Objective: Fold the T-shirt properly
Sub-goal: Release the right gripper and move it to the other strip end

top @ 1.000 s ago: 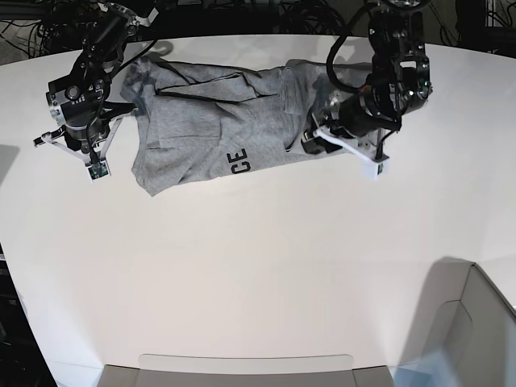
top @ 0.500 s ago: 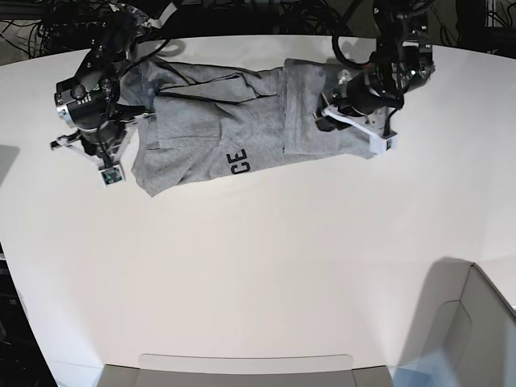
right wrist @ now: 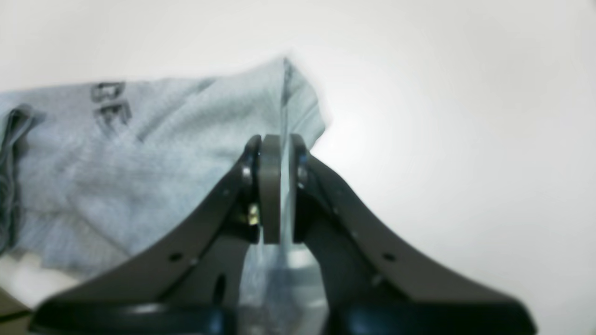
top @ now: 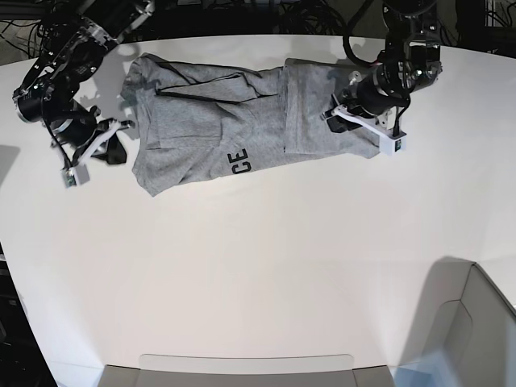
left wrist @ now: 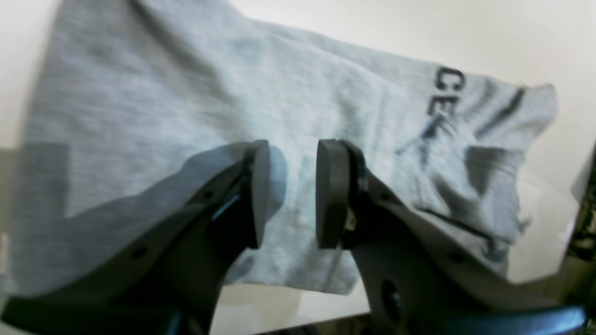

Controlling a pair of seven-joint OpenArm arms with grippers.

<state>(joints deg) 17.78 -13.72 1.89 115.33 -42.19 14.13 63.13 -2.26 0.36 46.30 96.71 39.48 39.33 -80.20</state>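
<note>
The heather-grey T-shirt (top: 210, 113) lies crumpled lengthwise across the far part of the white table (top: 258, 266), black letters "CE" (top: 239, 163) showing near its front edge. My left gripper (top: 333, 111) hovers over the shirt's right end. In the left wrist view its jaws (left wrist: 293, 149) stand apart, with flat cloth (left wrist: 139, 116) behind them and nothing between the pads. My right gripper (top: 117, 129) is at the shirt's left edge. In the right wrist view it (right wrist: 281, 139) is shut, with nothing between the pads.
Black cables and equipment crowd the dark strip behind the table's far edge (top: 266, 16). A grey open box (top: 476, 322) stands at the front right corner. A grey panel (top: 242, 371) lies along the front edge.
My right arm has swung out to the left and the shirt's left edge has stayed in place. The left gripper has moved up and right along the shirt's right end, its jaws narrowing.
</note>
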